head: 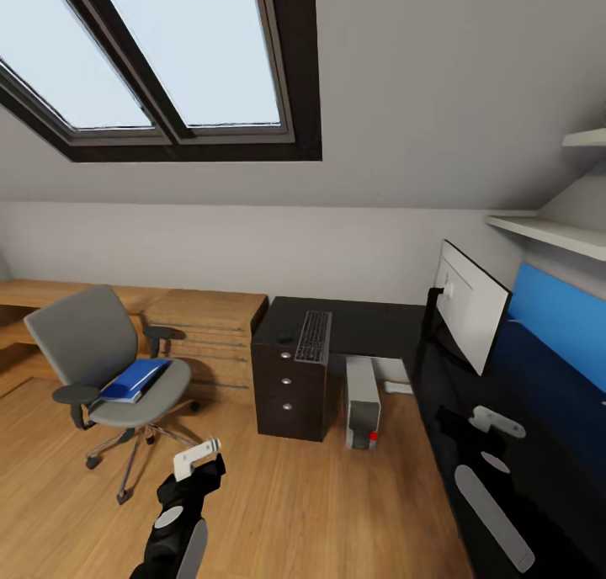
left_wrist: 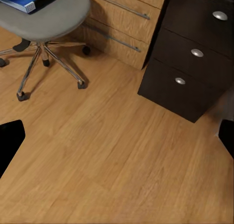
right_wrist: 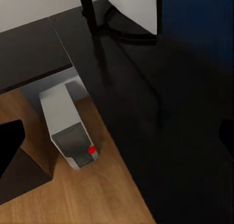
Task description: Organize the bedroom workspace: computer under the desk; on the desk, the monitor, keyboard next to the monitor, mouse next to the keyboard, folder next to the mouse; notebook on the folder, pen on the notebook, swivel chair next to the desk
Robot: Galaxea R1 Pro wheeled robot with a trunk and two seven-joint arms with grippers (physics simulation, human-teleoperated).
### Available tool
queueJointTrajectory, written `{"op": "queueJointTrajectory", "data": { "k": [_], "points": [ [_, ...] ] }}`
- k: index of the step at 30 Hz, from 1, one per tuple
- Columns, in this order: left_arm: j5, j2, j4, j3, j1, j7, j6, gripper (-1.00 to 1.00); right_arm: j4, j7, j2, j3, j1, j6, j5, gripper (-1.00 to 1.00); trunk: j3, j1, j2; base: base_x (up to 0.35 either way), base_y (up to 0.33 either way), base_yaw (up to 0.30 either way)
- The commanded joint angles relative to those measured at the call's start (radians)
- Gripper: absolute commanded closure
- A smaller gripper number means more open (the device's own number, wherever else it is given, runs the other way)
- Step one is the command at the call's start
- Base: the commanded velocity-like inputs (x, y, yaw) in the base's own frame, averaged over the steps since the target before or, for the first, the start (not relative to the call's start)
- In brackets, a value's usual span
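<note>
Grey computer (red dot in front) beside dark desk, monitor above

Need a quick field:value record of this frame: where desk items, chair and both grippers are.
monitor: upright on the dark desk, screen side-on
keyboard: flat on the desk above the drawer unit
computer: on the floor under the desk, red light showing
swivel chair: apart from the desk, by the wooden dresser
folder: blue, lying on the chair seat
left gripper: open, empty, over the floor
right gripper: empty, over the desk
</note>
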State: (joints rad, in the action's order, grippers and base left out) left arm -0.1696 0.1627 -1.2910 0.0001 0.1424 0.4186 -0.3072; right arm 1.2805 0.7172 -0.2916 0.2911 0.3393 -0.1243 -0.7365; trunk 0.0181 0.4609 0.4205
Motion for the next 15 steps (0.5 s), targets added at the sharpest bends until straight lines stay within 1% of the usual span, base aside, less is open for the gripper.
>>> {"op": "queueJointTrajectory", "data": {
  "k": [1,3,6,7,9,15],
  "points": [
    [-0.007,0.0,0.004,-0.001,0.0,0.005,0.013,-1.0,0.003,0.007,-0.001,0.001,0.0,-0.008,0.01,-1.0,0.0,0.001,0.0,0.0,-0.23,0.0],
    [-0.007,-0.001,-0.003,-0.002,0.0,0.006,0.028,-1.0,0.006,0.008,0.0,-0.001,0.0,-0.009,0.023,-1.0,0.0,0.001,0.0,0.0,-0.26,0.0],
    [-0.007,-0.001,-0.01,-0.003,0.0,0.006,0.033,-1.0,0.023,0.011,0.0,-0.002,0.0,-0.007,0.029,-1.0,0.0,0.001,0.0,-0.002,-0.29,0.0],
    [-0.007,-0.002,-0.013,-0.003,0.0,0.006,0.035,-1.0,0.055,0.027,0.0,-0.002,0.0,-0.005,0.032,-1.0,0.0,0.001,0.0,-0.122,-0.271,0.0],
    [-0.007,-0.002,-0.014,-0.003,0.0,0.006,0.034,-1.0,0.07,0.047,0.001,-0.002,-0.001,-0.005,0.033,-1.0,0.0,0.001,0.0,-0.182,-0.237,0.0],
    [-0.007,0.0,-0.013,-0.004,0.0,0.006,0.035,-1.0,0.069,0.062,0.002,-0.002,0.0,-0.006,0.035,-1.0,0.0,0.001,0.0,-0.256,-0.187,0.0]
  ]
}}
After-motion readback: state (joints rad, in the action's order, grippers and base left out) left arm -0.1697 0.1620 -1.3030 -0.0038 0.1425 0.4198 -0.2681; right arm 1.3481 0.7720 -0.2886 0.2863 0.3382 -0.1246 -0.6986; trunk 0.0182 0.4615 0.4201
